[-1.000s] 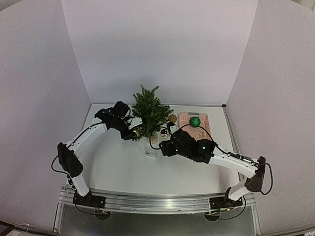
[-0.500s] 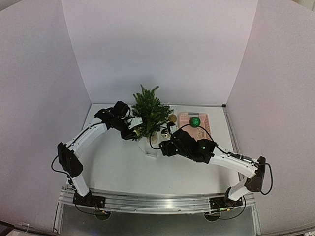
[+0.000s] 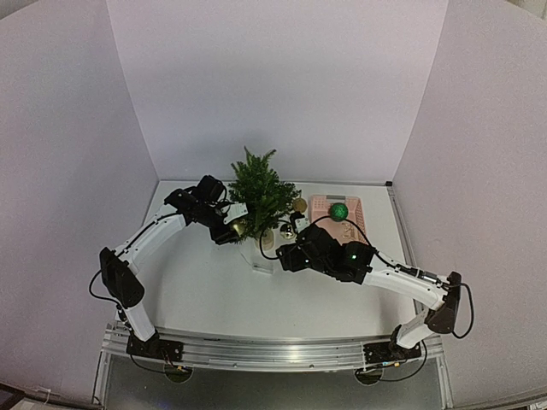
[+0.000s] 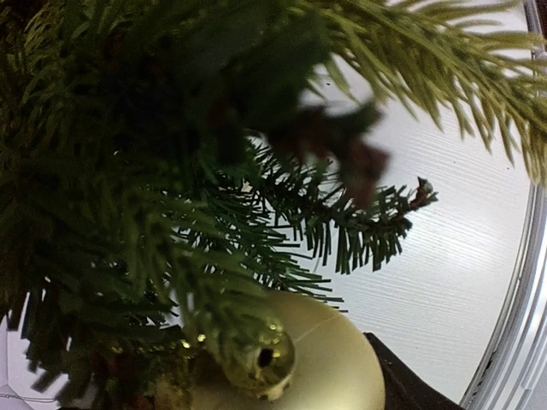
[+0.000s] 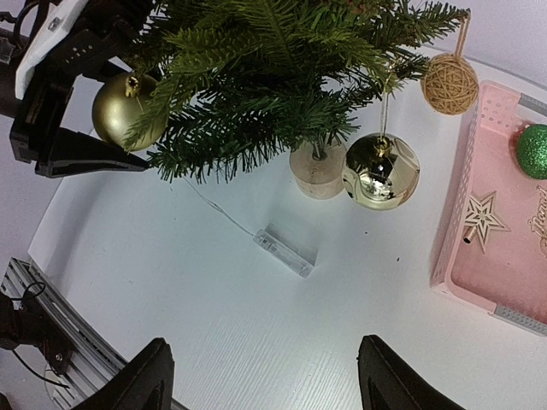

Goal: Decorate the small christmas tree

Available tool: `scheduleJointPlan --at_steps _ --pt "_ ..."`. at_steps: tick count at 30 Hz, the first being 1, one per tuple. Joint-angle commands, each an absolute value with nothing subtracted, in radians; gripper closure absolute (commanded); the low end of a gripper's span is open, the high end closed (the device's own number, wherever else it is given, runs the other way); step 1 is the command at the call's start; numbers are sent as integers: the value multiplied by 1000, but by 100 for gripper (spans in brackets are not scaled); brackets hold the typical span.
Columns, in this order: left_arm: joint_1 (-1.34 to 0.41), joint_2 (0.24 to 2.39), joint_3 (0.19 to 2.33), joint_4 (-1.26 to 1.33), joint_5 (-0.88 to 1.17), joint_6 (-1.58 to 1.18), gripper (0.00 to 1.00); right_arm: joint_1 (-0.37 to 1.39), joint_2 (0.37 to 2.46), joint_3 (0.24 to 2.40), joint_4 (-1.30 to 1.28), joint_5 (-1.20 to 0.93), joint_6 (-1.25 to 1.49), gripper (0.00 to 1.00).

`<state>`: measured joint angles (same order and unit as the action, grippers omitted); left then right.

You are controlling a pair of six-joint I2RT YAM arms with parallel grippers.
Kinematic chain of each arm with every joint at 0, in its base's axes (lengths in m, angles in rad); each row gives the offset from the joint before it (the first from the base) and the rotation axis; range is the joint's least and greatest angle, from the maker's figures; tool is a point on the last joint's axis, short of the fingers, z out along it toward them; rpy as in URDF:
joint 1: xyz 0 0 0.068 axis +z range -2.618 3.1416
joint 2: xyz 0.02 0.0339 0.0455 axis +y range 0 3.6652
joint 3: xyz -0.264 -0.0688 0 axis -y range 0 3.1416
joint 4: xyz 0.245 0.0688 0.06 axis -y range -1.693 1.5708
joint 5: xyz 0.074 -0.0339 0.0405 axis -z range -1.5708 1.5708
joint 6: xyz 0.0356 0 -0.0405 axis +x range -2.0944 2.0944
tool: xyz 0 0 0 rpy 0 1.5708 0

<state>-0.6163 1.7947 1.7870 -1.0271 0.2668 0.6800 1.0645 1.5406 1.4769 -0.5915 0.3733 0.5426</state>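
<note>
The small christmas tree (image 3: 259,190) stands at the back middle on a pale pot (image 5: 316,171). My left gripper (image 3: 232,229) is open around a matte gold ball (image 5: 126,109) at the tree's lower left branches. The ball's cap (image 4: 261,359) sits among the needles, with one dark finger (image 4: 402,384) beside it. A shiny gold ball (image 5: 380,171) and a twine ball (image 5: 449,83) hang on the tree's right side. My right gripper (image 5: 269,384) is open and empty above the table in front of the tree.
A pink basket (image 5: 487,256) right of the tree holds a green glitter ball (image 5: 534,149) and a wooden star (image 5: 481,218). A clear battery box (image 5: 285,250) with a thin wire lies in front of the pot. The table's metal edge (image 5: 34,299) is near left.
The matte gold ball now shows at the left gripper's tip by the tree's lower branches. Both arms have barely moved.
</note>
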Motion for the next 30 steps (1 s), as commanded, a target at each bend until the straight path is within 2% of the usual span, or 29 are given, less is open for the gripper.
scheduleJointPlan --at_steps 1,11,21,30 --pt "-617 1778 1796 -998 275 680 25 1060 1536 1505 -586 377 540 28" --pt "-617 1748 1786 -1014 272 678 16 1060 1529 1503 -586 374 541 28" --pt "-617 1725 1765 -1025 258 669 14 1060 1536 1511 -586 369 534 28" --pt "-617 1680 1724 -1010 241 649 7 1061 1540 1517 -586 365 533 28"
